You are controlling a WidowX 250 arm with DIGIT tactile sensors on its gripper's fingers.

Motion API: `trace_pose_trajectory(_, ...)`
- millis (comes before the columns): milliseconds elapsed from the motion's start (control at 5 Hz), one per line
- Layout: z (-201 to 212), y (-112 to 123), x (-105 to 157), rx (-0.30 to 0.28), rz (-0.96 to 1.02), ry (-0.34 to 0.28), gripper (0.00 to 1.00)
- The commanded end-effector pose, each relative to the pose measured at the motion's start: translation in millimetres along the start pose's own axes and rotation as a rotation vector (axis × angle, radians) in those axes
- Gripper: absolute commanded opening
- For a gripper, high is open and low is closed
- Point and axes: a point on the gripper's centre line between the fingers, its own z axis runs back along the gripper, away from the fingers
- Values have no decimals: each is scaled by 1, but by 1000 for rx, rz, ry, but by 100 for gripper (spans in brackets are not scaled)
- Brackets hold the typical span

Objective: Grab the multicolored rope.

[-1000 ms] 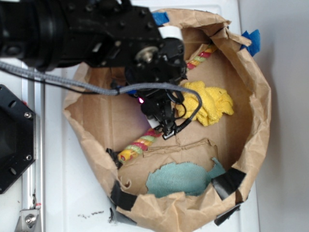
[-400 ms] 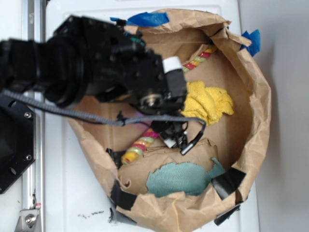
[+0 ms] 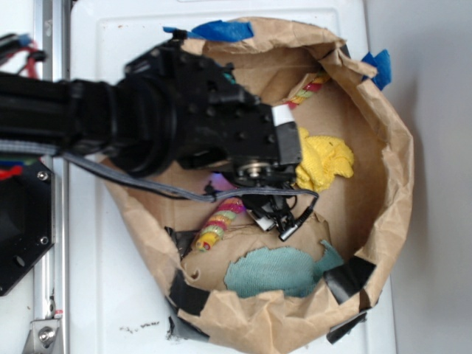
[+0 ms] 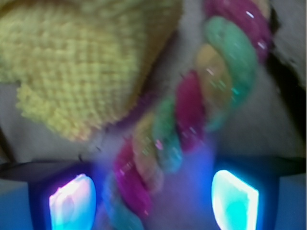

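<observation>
- Step in hand: I'm lining up the grasp on the multicolored rope (image 4: 182,120); not gripping yet, as I read it.
- My fingers (image 4: 72,203) are standing open: in the wrist view the two glowing pads are sitting left and right at the bottom edge, and the rope is running down between them.
- Gripper (image 3: 274,218) is hanging low inside the brown paper bag (image 3: 391,169), over the rope's middle stretch, just above the teal cloth (image 3: 276,271).
- Where the rope is lying: on the bag floor, running diagonally. One end is showing at lower left, the other at the upper rim. My arm is hiding the middle in the exterior view.
- Look of it: thick, twisted, with red, yellow and pale green strands in fat coils. It looks soft, so it should compress under the pads.
- The yellow cloth (image 4: 81,62) is lying just beside the rope, its edge close to the strand.
- Next move, my call: finish the descent, keep the rope centred, close without catching the cloth.
- Wrist view is blurry, so I can't tell whether the pads are touching the bag floor.
</observation>
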Motion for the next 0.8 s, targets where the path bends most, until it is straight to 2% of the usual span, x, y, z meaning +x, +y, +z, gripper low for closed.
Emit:
trace_pose_trajectory(0, -9, -1, 1, 0, -22, 57, 0)
trace_pose_trajectory(200, -7, 0, 3, 4, -34, 47, 0)
trace_pose_trajectory(600, 5, 6, 12, -29, -60, 33, 0)
